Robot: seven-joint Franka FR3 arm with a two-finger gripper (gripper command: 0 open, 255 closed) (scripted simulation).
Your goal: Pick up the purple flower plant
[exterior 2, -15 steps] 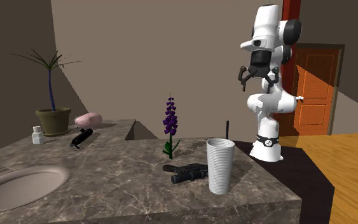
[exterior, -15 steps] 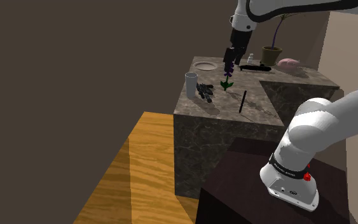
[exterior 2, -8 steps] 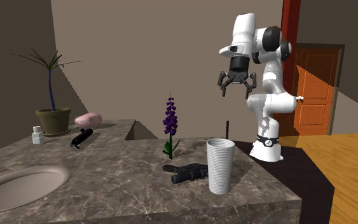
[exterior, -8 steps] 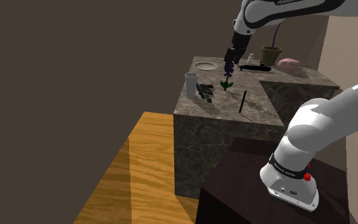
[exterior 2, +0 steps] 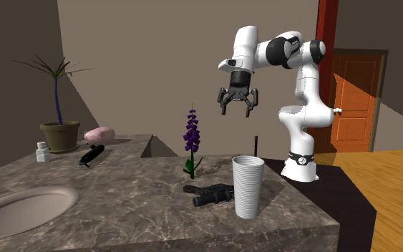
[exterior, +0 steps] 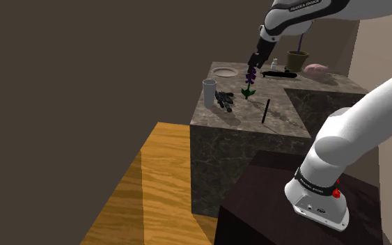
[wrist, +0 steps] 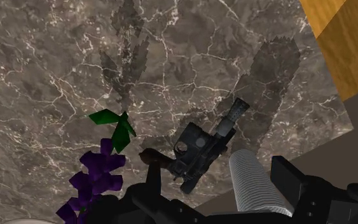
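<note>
The purple flower plant (exterior 2: 191, 134) stands upright on the marble counter (exterior 2: 121, 193), a spike of purple blooms over green leaves. From the shoulder view, the plant (exterior: 249, 79) is near the counter's middle. My gripper (exterior 2: 236, 107) hangs open in the air, above the plant's top and off to the second exterior view's right, touching nothing. The shoulder view puts the gripper (exterior: 255, 58) just over the flower tip. Looking down along the gripper (wrist: 220, 186), the purple blooms (wrist: 96, 179) and green leaves (wrist: 115, 124) lie beside the fingers, not between them.
A ribbed white cup (exterior 2: 248, 186) and a dark toy gun (exterior 2: 210, 193) lie close to the plant near the counter edge. A thin black stick (exterior 2: 256, 146), a plate (exterior 2: 21, 207), a potted palm (exterior 2: 59, 133), a pink lump (exterior 2: 99, 134), a small bottle (exterior 2: 42, 152) and a black object (exterior 2: 91, 154) also stand there.
The arm has swung out over the counter. The open gripper has travelled to the second exterior view's left and a little lower, ending near the flower's top. The plant has not moved.
</note>
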